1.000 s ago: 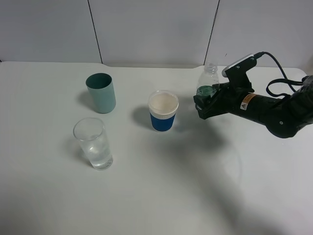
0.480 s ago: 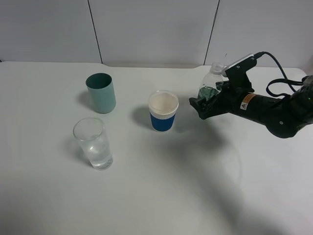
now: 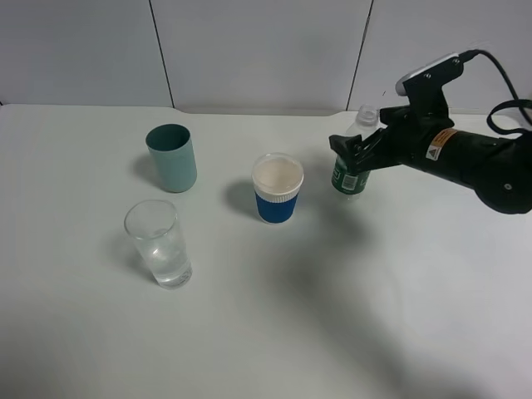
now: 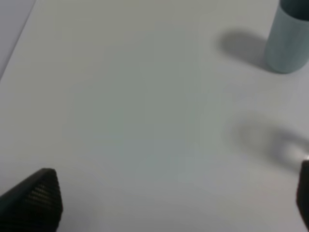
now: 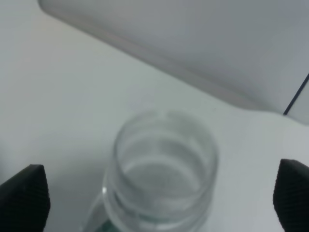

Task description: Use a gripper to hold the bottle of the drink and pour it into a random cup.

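Observation:
The bottle (image 3: 347, 178), clear with a green label, stands upright on the table right of the paper cup. Its open mouth (image 5: 165, 166) shows from above in the right wrist view. My right gripper (image 3: 356, 152) is open, its jaws wide apart on either side of the bottle's upper part and not touching it; the right wrist view (image 5: 159, 198) shows this too. The clear glass tumbler (image 3: 160, 243) stands at front left with some liquid in it. My left gripper (image 4: 169, 203) is open and empty over bare table, out of the exterior view.
A teal cup (image 3: 172, 158) stands behind the tumbler and also shows in the left wrist view (image 4: 288, 41). A white paper cup with a blue band (image 3: 278, 188) stands mid-table, close left of the bottle. A wall runs along the table's far edge.
My right gripper has opened and let go of the bottle, which now stands on the table. The gripper has risen.

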`<state>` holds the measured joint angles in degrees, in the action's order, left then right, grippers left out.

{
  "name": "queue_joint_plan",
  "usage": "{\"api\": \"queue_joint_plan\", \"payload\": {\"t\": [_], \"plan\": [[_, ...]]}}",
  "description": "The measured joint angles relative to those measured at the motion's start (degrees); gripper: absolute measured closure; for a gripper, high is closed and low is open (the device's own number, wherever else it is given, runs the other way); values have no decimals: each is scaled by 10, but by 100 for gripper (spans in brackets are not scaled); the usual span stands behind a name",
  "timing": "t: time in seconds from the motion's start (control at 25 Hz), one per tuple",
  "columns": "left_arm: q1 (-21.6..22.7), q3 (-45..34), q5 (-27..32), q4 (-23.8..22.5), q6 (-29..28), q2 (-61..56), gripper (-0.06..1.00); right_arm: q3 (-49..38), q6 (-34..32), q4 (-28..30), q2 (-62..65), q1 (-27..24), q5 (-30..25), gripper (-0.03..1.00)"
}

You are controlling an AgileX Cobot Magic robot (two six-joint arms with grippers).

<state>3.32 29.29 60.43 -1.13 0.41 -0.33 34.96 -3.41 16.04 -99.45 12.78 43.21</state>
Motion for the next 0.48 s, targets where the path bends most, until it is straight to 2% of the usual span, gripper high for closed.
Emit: {"api": "queue_joint_plan", "payload": {"t": [0.24, 0.48], "plan": [[0, 0, 0, 0, 0, 0, -4, -1, -8, 2, 103, 0, -57, 5], [0, 0, 0, 0, 0, 0, -4, -1, -8, -3, 205, -11, -151, 5]]}}
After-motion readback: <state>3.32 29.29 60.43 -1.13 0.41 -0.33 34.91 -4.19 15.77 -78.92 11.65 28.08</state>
